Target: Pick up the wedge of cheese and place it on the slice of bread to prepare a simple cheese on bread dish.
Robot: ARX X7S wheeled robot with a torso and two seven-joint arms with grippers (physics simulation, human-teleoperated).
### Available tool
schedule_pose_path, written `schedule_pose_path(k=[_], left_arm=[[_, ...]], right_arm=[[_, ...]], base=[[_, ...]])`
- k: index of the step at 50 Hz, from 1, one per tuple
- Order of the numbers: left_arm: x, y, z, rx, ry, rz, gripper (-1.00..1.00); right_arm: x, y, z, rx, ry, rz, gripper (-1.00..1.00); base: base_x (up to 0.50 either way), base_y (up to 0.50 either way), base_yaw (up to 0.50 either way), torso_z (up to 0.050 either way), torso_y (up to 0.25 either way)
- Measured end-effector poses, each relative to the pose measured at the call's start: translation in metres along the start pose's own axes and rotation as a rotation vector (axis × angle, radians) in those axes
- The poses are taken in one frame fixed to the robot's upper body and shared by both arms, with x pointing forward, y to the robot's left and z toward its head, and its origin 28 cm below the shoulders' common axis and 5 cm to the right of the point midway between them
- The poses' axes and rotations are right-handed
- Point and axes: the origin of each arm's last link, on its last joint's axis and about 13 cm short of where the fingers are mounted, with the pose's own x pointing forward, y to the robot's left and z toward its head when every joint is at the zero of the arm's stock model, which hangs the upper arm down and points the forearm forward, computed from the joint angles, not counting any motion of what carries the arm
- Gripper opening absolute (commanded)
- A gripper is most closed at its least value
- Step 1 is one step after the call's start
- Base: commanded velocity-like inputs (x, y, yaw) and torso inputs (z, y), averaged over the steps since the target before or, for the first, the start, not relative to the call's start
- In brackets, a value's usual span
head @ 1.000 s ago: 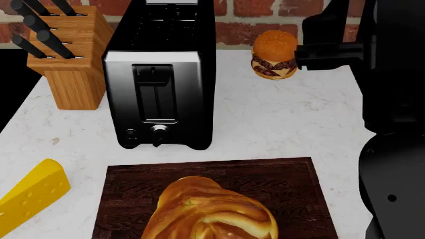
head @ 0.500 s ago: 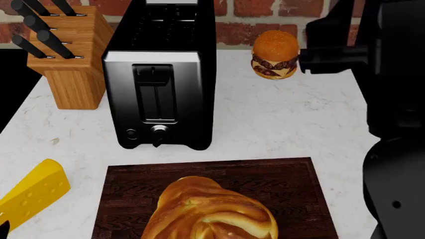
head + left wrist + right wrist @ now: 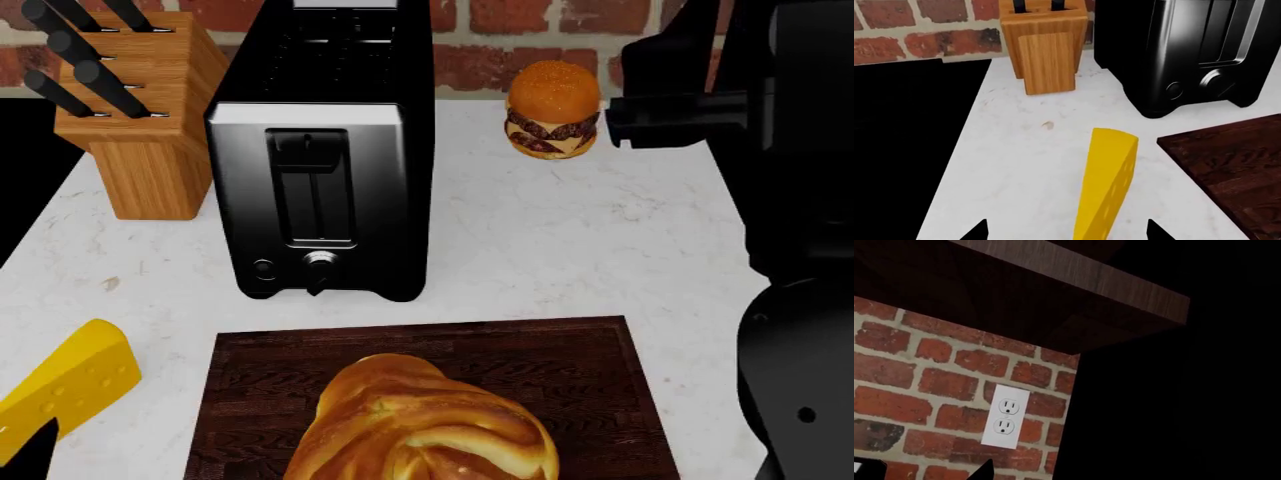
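Note:
The wedge of cheese (image 3: 1106, 185) is bright yellow and lies on the white counter, left of the dark cutting board (image 3: 1234, 170). In the head view the cheese (image 3: 70, 392) is at the lower left. My left gripper (image 3: 1066, 233) is open, with a fingertip on either side of the cheese's near end and not touching it. One left fingertip (image 3: 32, 448) shows by the cheese in the head view. The slice of bread (image 3: 427, 425), a golden-brown twisted loaf, lies on the board (image 3: 587, 370). My right gripper (image 3: 1067, 475) is raised, empty and faces the brick wall; one fingertip (image 3: 984, 470) shows.
A black toaster (image 3: 320, 160) stands behind the board, with a wooden knife block (image 3: 140, 120) to its left. A small burger (image 3: 550, 110) sits at the back right beside my right arm (image 3: 694, 105). The counter's left edge (image 3: 961, 150) drops into darkness. A wall outlet (image 3: 1005, 416) faces the right wrist.
A left fingertip has come into the head view at the bottom left, beside the cheese. My right arm has shifted slightly to the right. The cheese and bread have not moved.

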Motion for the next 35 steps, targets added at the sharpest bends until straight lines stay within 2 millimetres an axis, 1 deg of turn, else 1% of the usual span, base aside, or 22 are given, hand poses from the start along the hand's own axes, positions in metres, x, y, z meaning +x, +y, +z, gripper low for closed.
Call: schedule_pose_path(k=[12,35], left_arm=[[0.0061,-0.0011,-0.0047,0.000,0.006,-0.007,1.00],[0.0067,-0.0034,-0.0070,0.000,0.020,-0.022,1.00]], right_arm=[[0.0001,-0.0005,0.0000,-0.001,-0.001,-0.002,1.00],[-0.0003,-0.0006,-0.0010,0.000,0.003,-0.003,1.00]], base=[[0.00,0.00,0.00,0.000,0.000],[0.00,0.00,0.00,0.000,0.000]])
